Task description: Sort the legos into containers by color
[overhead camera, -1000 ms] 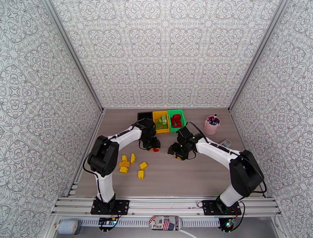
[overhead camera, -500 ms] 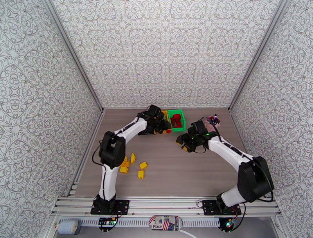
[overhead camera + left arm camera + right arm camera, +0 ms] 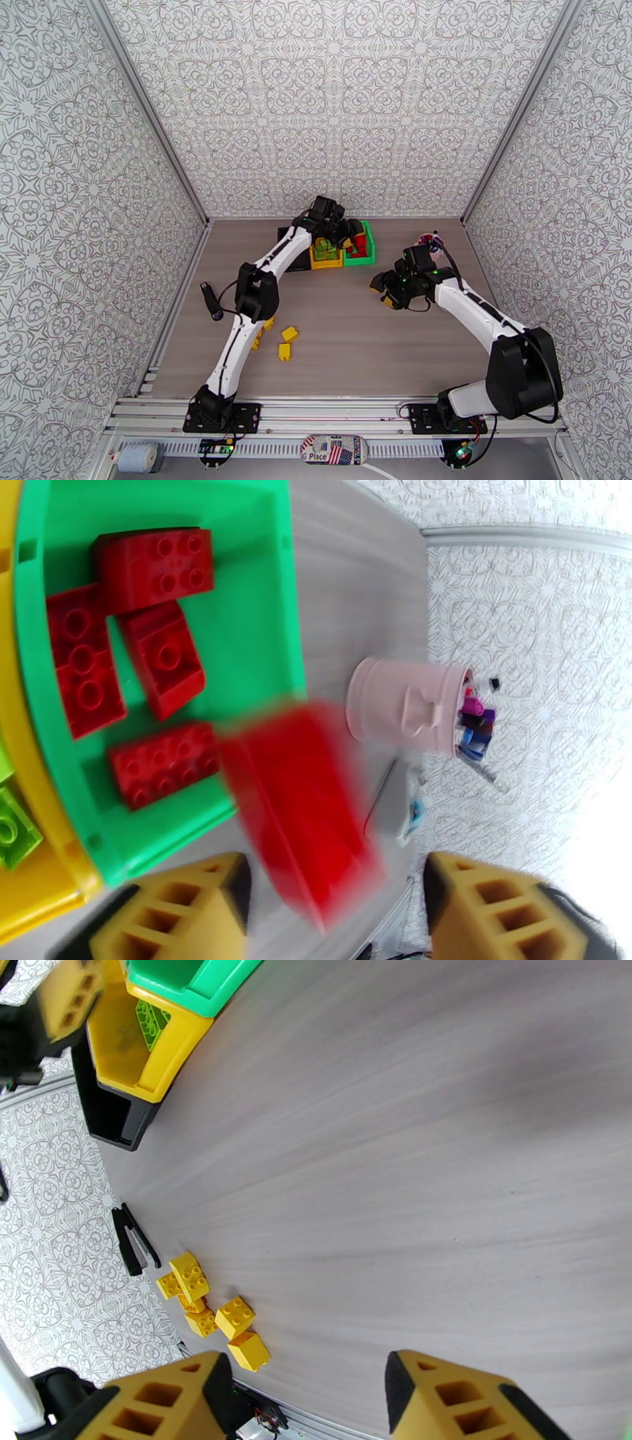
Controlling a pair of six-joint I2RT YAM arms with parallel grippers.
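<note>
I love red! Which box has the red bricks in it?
The green bin, at the right end of the row of three. It has red bricks inside, while the yellow bin beside it holds light green bricks.

Carried a red brick [image 3: 304,811] to the green bin [image 3: 237,598] and let go.
Stretched the left gripper [image 3: 332,868] from mid-table out toward 12 o'clock, above the green bin; spread its jaws from a tight pinch, leaving the red brick loose and blurred between the fingers [image 3: 189,906]. Shifted the right gripper [image 3: 385,286] from table centre toward 2 o'clock, nearer the pink pen cup [image 3: 403,705].
</note>
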